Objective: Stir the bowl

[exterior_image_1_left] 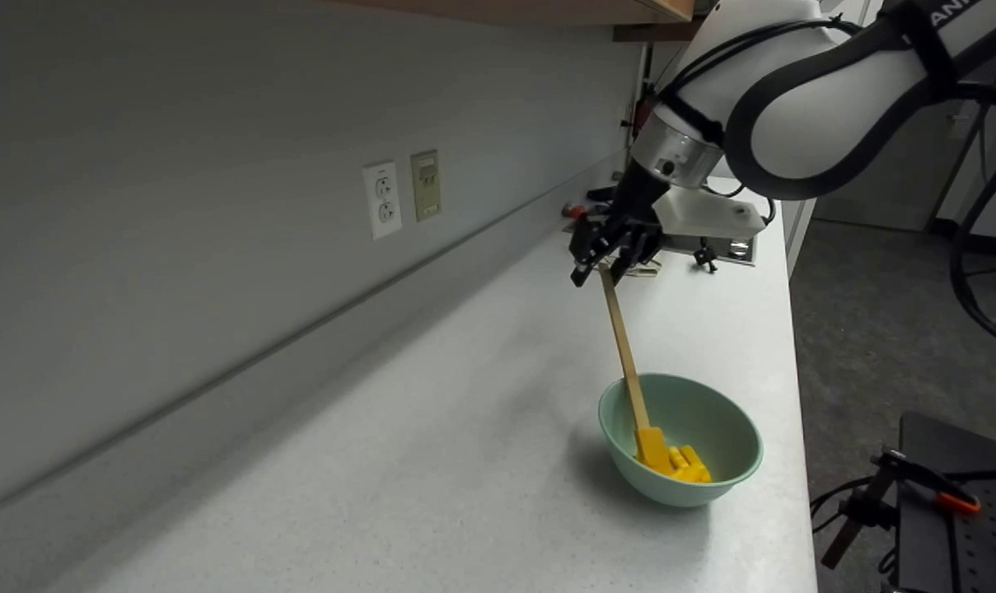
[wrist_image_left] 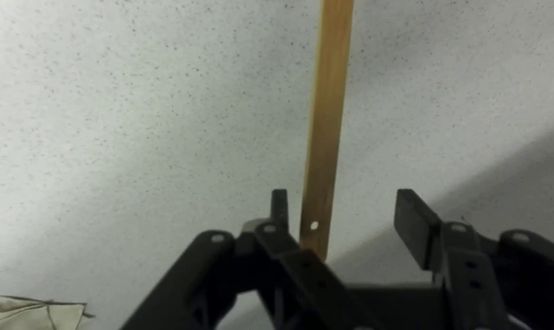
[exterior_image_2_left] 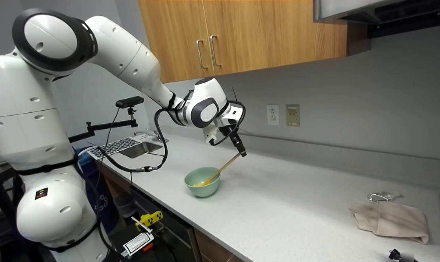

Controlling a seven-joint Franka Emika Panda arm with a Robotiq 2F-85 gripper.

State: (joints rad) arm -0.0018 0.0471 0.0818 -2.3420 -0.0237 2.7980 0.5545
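The gripper (wrist_image_left: 342,201) stands with its two black fingers (wrist_image_left: 419,229) spread apart. In the wrist view the wooden handle (wrist_image_left: 329,105) of a spatula (exterior_image_1_left: 628,371) runs down between them from 12 o'clock; a gap separates it from the finger on its 3 o'clock side, while the finger on its 9 o'clock side partly hides its tip, and contact there cannot be told. The spatula leans, its yellow head (exterior_image_1_left: 652,451) low inside the round mint-green bowl (exterior_image_1_left: 716,416), which, in an exterior view, stands upright at 5 o'clock of the gripper. The handle crosses the rim at 11 o'clock; several yellow pieces (exterior_image_1_left: 693,468) lie beside the head, toward 5 o'clock of the interior. The bowl rests on the speckled white table (exterior_image_1_left: 341,478). In an exterior view, the white robot arm (exterior_image_2_left: 132,65) extends toward 10 o'clock from the gripper; relative to the bowl, a sink (exterior_image_2_left: 143,148) is set at 10 o'clock, a wooden cabinet (exterior_image_2_left: 270,34) hangs between 12 and 1, a wall outlet (exterior_image_2_left: 273,115) sits between 1 and 2, and a folded beige cloth (exterior_image_2_left: 396,220) lies well apart, between 3 and 4.
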